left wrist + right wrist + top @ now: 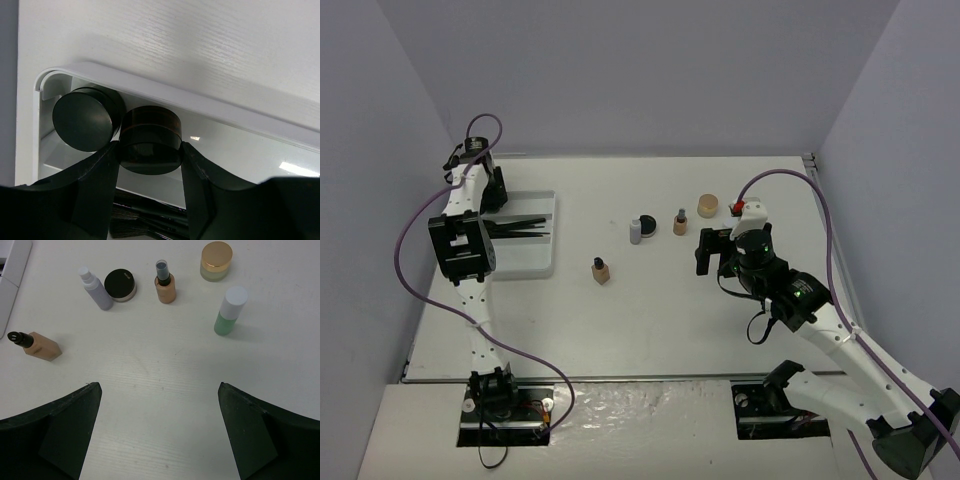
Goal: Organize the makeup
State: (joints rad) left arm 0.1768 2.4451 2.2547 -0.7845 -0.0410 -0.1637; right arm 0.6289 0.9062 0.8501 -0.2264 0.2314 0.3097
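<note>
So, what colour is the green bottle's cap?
White; the cap shows best in the right wrist view.

Brushes (150, 220) (blurred) behind left fingers (95, 190)

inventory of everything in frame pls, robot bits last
tray: 1, white, left side of table
brushes: several, black, in tray; exact count unclear
plain pot: 1, black, tray corner
banded pot: 1, black, in tray beside plain pot
square bottle: 1, beige with black cap, on table nearest tray
spray bottle: 1, grey-lilac, mid table
compact: 1, black lid, beside spray bottle
pump bottle: 1, beige, clear grey cap
jar: 1, gold lid
green bottle: 1, white cap
table: 1, white
left gripper: closed on banded pot
right gripper: open, empty
</note>
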